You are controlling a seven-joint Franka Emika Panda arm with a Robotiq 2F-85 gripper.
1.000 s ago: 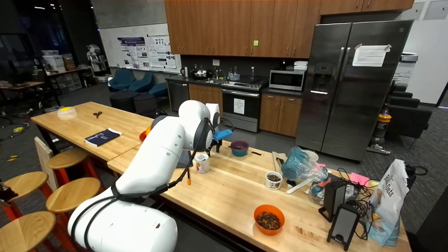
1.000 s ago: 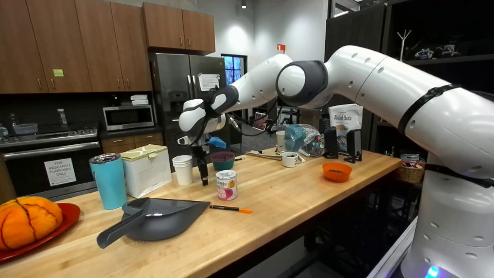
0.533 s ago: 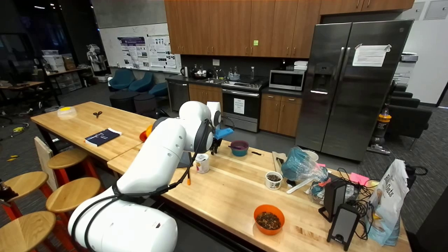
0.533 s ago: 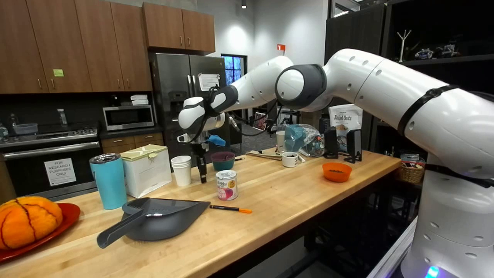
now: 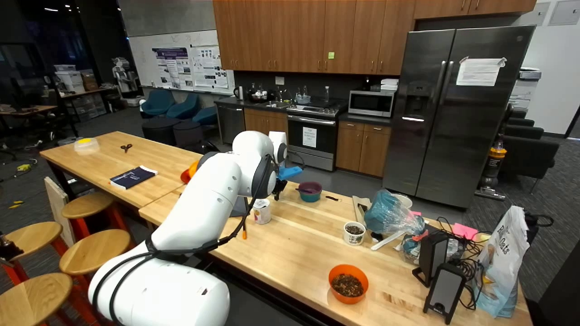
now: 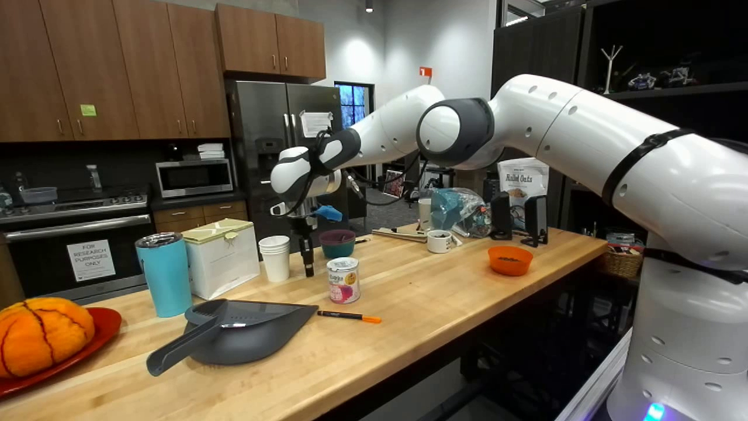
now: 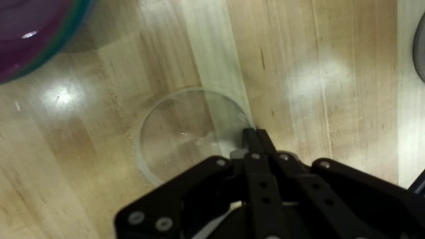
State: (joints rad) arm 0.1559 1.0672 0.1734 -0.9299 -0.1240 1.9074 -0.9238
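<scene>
End effector (image 7: 255, 131) newly drawn together, tips at rim of clear disc (image 7: 189, 136)

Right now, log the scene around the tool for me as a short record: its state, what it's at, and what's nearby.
Tool: shut, pointing down
At fingertips: rim of a clear disc; gripped or not, unclear
Surface: wooden tabletop
Nearby: stacked white cups; upright tin; purple-and-teal bowl
Further off: black-and-orange pen; grey dustpan; orange bowl

The tool (image 7: 255, 130) is black, the disc (image 7: 189, 139) clear and whitish-rimmed, the tabletop (image 7: 292, 109) tan with paler stripes.
</scene>
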